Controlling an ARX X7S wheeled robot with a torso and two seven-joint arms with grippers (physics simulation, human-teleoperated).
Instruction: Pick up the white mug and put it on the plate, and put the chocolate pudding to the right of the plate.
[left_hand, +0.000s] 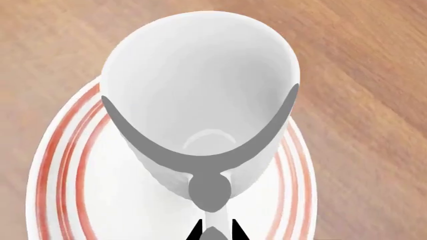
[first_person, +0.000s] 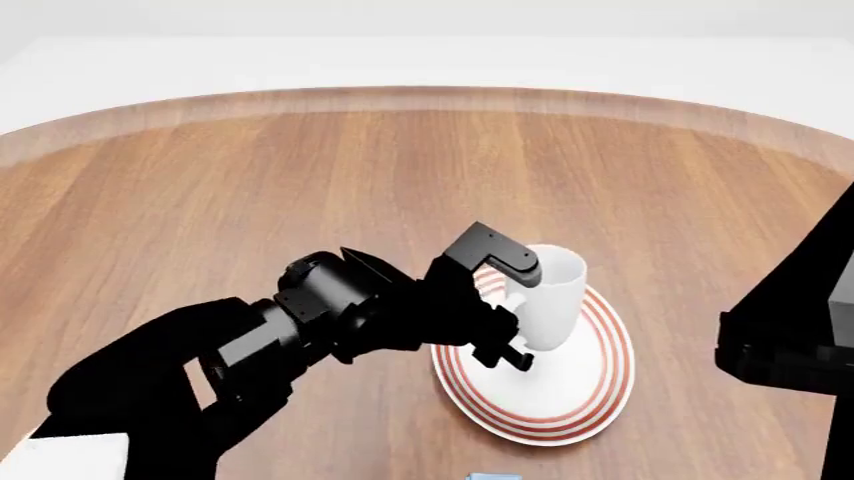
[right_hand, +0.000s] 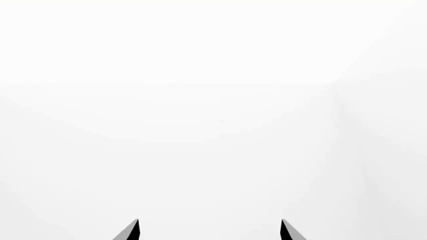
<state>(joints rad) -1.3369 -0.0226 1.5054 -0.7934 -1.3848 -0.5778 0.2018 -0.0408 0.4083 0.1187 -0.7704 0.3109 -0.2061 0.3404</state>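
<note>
White mug (first_person: 554, 295) upright on plate (first_person: 587, 395), left fingers (first_person: 514, 300) clasping it, right fingers (right_hand: 133, 231) wide

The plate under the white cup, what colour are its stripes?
Red rings circle the white plate near its rim, clearest in the left wrist view.

Plate (left_hand: 293, 170): cut off by the lower edge of the left wrist view; its middle hidden under the white mug (left_hand: 200, 85). In the head view its far-left rim is covered by the left gripper (first_person: 514, 315).

White mug: handle side hidden behind the left gripper in the head view; whether its base touches the plate cannot be told.

Left gripper fingers (left_hand: 197, 231): only the dark tips show at the edge of the wrist view.

Small blue object (first_person: 491, 476): a sliver at the head view's bottom edge, too little to identify.

Right gripper (right_hand: 209, 231): only two finger tips show, set apart, against blank white.

Right arm (first_person: 801, 330): cut off by the head view's right edge.
</note>
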